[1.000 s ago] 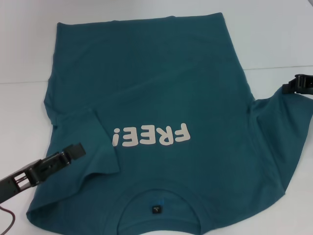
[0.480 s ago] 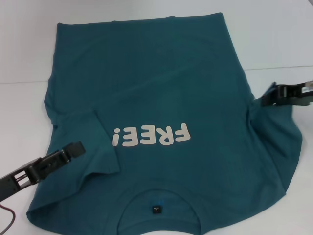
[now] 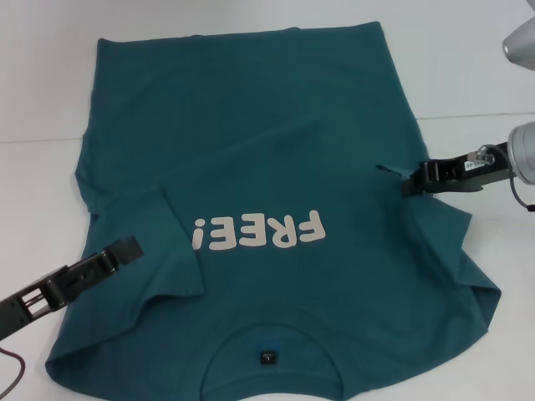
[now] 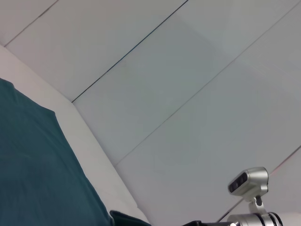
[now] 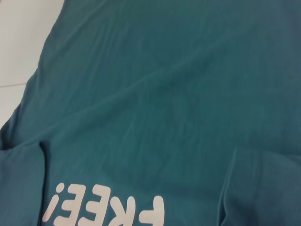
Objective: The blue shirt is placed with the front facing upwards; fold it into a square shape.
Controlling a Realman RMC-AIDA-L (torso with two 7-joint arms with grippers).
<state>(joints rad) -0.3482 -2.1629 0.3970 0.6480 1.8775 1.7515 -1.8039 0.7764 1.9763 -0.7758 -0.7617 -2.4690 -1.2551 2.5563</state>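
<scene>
While both arms sit over the cloth, status runs left to right:
left gripper [image 3: 125, 251]: low over the folded-in left sleeve [image 3: 146, 242], near the collar end of the shirt; fingers wide open, nothing visibly between them; cannot tell if the tip touches the cloth.
blue shirt [image 3: 267, 150]: spread flat on the white table [image 3: 33, 167], front up, collar [image 3: 267, 355] nearest the robot, hem at the far end.
lettering [image 3: 257, 232]: cream "FREE!" across the chest, reads upside down in the head view; also seen in the right wrist view [image 5: 103, 212].
label [image 3: 266, 357]: small black tag inside the collar.
right gripper [image 3: 410, 182]: at the shirt's right edge, level with the lettering, fingers clamped on a pinch of the right sleeve [image 3: 451, 242], which is drawn inward onto the body.
right sleeve fold: edge lies on the chest panel; cloth below it bunches toward the right shoulder.
left wrist view: shirt edge [image 4: 37, 169] on table, wall behind.
</scene>
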